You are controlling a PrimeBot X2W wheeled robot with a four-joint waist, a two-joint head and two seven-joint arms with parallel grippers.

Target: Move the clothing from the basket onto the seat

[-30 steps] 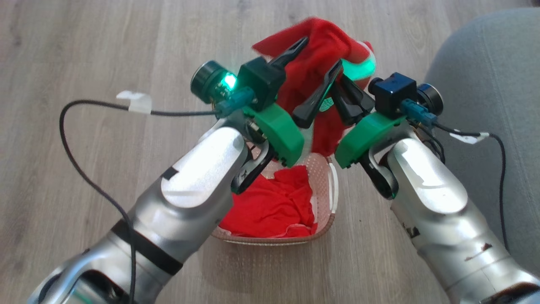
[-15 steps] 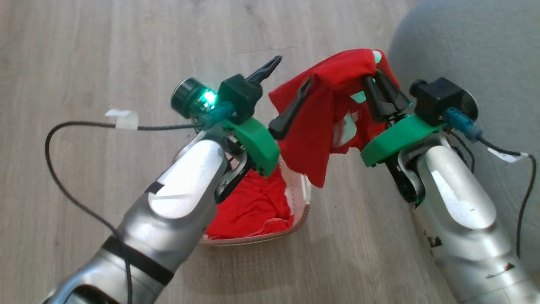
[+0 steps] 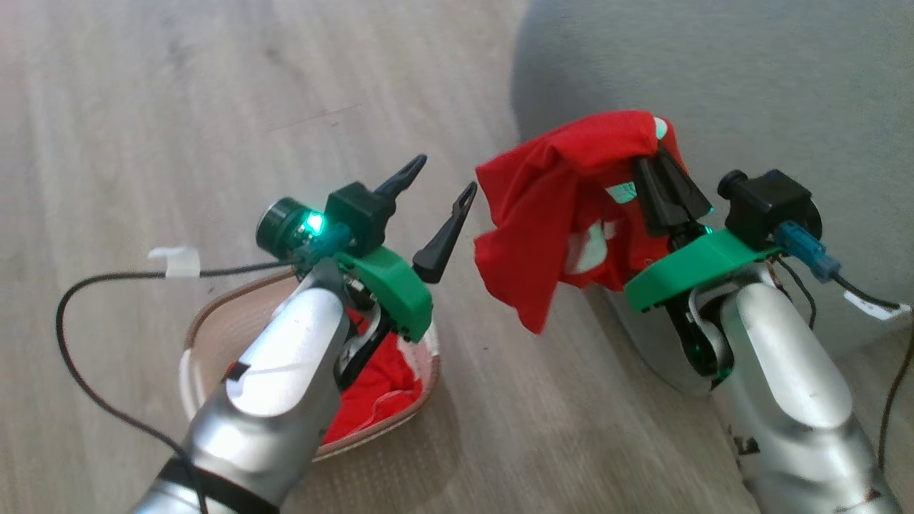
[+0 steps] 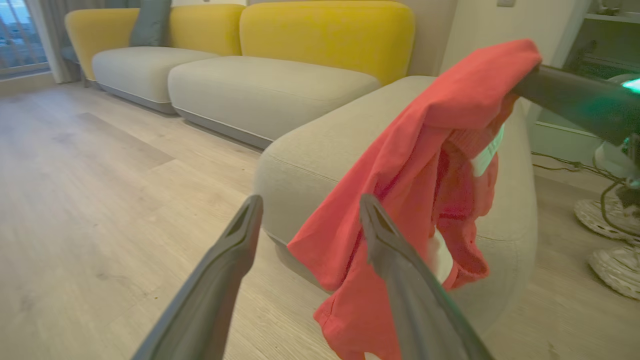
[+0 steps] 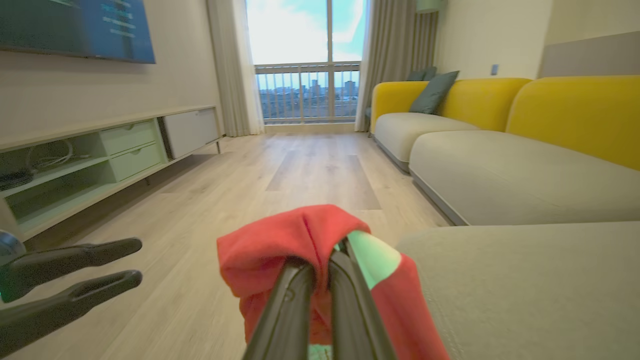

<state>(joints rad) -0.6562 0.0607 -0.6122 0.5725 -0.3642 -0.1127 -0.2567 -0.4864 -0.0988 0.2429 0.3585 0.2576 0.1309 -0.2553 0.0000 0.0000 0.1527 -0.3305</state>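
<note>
The right gripper (image 3: 660, 160) is clamped tight on 1 hanging garment (image 3: 550, 214), pinching its top fold. The soft red cloth droops limp, long axis vertical, loose hem pointing down at the wood floor (image 3: 178, 107), just beside the rounded corner of the grey woven seat (image 3: 714, 71). The left gripper (image 3: 446, 175), left of the cloth, has its 2 fingers spread wide and holds nothing. At near left, the oval perforated basket (image 3: 214, 314) holds 1 crumpled garment (image 3: 378, 378), also red.
</note>
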